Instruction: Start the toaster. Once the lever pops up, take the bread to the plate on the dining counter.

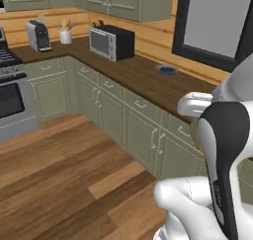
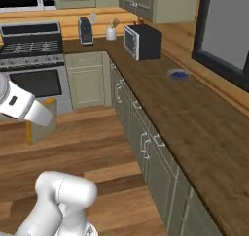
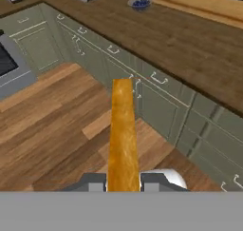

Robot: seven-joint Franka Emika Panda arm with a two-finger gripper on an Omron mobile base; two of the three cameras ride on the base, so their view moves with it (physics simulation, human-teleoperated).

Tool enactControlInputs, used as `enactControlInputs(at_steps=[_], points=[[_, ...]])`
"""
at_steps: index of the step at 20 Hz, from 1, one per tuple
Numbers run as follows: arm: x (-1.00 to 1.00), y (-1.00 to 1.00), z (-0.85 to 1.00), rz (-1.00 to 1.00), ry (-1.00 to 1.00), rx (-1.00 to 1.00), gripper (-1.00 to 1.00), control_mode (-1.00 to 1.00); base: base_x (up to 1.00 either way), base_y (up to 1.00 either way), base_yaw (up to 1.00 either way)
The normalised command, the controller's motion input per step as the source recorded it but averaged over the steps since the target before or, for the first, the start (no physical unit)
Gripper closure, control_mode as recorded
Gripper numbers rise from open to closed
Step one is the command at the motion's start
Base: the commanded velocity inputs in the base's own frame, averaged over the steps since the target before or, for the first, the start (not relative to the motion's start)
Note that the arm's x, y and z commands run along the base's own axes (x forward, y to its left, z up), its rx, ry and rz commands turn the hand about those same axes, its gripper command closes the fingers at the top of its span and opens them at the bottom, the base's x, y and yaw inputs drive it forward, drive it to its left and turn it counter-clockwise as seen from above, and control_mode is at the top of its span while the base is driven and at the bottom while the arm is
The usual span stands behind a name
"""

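In the hand view my gripper (image 3: 123, 183) is shut on the bread (image 3: 123, 130), a golden-tan slice seen edge-on that sticks out from between the fingers over the wood floor. From the right base view the bread (image 2: 43, 129) hangs at the end of my white forearm, low at the left. A coffee machine (image 1: 38, 35), small and grey with a black face, stands far off on the back worktop (image 2: 85, 30). The plate and the dining counter are out of view.
A dark wood worktop (image 1: 148, 81) over sage-green cabinets (image 2: 146, 147) runs along my right. On it stand a microwave (image 1: 111, 42) and a small blue bowl (image 2: 178, 75). A stove (image 2: 36, 65) sits at the back left. Wood floor (image 1: 64, 170) lies open below.
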Motion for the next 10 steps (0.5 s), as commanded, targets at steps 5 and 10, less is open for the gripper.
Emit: enactControlInputs(at_steps=[5,10], points=[[0.00,0.00,0.00,0.00,0.00,0.00,1.00,1.00,0.45,0.45,0.80],[0.00,0.00,0.00,0.00,0.00,0.00,1.00,1.00,0.91,0.30,0.68]])
